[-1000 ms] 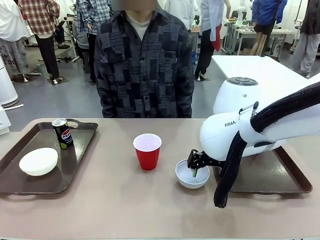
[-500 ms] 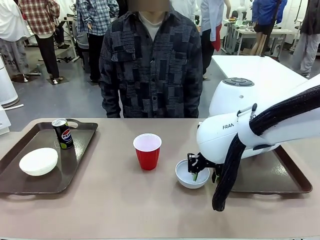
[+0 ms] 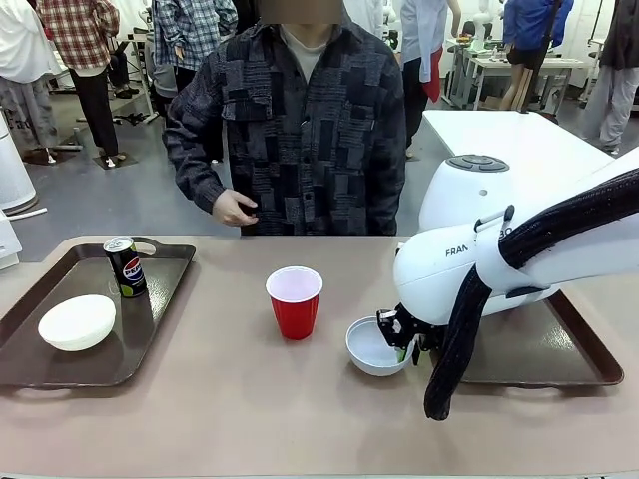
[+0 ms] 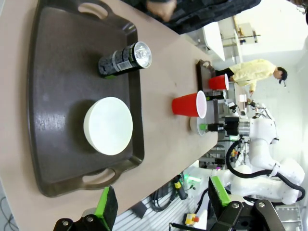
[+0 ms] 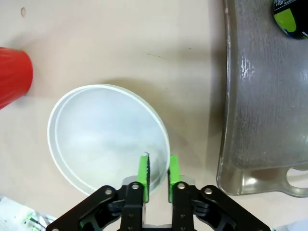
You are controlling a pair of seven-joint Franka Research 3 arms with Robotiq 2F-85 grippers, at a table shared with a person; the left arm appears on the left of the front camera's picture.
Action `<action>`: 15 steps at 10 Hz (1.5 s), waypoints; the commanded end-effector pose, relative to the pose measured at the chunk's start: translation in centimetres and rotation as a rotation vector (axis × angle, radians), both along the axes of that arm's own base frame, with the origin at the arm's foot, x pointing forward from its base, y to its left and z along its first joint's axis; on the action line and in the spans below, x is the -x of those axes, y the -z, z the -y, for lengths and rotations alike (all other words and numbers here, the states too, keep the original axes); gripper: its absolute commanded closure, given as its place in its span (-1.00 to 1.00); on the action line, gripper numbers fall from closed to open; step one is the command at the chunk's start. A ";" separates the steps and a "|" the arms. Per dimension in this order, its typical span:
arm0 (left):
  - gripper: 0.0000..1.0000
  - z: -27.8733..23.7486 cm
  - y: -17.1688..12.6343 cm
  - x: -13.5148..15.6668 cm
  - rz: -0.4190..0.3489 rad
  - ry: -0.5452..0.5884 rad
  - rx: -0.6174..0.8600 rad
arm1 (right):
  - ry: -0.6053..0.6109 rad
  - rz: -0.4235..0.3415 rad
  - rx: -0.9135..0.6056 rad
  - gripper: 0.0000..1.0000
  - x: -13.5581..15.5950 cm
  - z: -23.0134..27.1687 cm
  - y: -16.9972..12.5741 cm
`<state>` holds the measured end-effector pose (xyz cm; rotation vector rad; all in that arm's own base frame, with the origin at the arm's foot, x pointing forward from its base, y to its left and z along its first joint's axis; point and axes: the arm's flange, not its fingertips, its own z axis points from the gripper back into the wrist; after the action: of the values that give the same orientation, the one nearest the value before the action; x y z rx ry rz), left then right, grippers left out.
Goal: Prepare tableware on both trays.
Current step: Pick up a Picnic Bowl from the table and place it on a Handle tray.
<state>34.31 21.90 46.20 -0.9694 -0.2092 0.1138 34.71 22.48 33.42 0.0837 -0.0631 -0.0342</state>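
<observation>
Right gripper (image 5: 157, 166), pinched narrow on the rim of the small round white bowl (image 5: 101, 134), should raise it level over the dark brown rectangular plastic tray (image 5: 269, 96) beside the claw.

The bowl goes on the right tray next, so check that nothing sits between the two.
Nothing visible does. The right gripper pinches the rim of the white bowl, and only bare table lies between it and the brown tray. Its raised rim must be cleared; the can stands farther in, off to one side.
</observation>
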 end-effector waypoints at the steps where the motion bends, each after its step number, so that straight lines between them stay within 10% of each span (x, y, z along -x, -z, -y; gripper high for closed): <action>1: -1.00 0.1 -0.2 0.2 0.000 -0.004 0.009 | -0.004 0.000 0.010 1.00 0.3 0.3 0.4; 5: -1.00 0.1 -0.2 0.2 0.000 -0.004 0.009 | -0.021 -0.025 0.004 1.00 0.5 0.8 -0.2; 8: -1.00 0.1 -0.2 0.2 0.000 -0.004 0.009 | -0.057 -0.080 -0.042 0.98 2.8 3.5 -6.9; 15: -1.00 0.1 -0.2 0.2 0.000 -0.004 0.009 | -0.062 -0.116 -0.140 0.98 2.5 20.6 -15.0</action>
<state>34.32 21.92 46.20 -0.9688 -0.2091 0.1143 31.54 3.16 47.90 0.2413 0.0557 -0.0082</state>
